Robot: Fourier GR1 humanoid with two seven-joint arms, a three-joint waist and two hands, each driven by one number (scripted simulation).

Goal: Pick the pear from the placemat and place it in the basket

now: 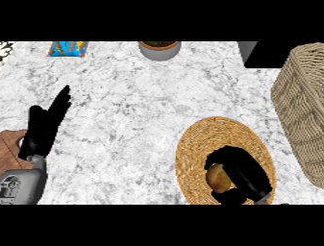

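Right robot hand [246, 173] curls round pear [219, 180] on placemat [200, 139].

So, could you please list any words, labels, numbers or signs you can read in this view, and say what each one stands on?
No text can be read here.
The packet at the counter's far edge: orange marks on blue, too blurred to read as words.
The basket, placemat, pear and pot: no writing shows on them.
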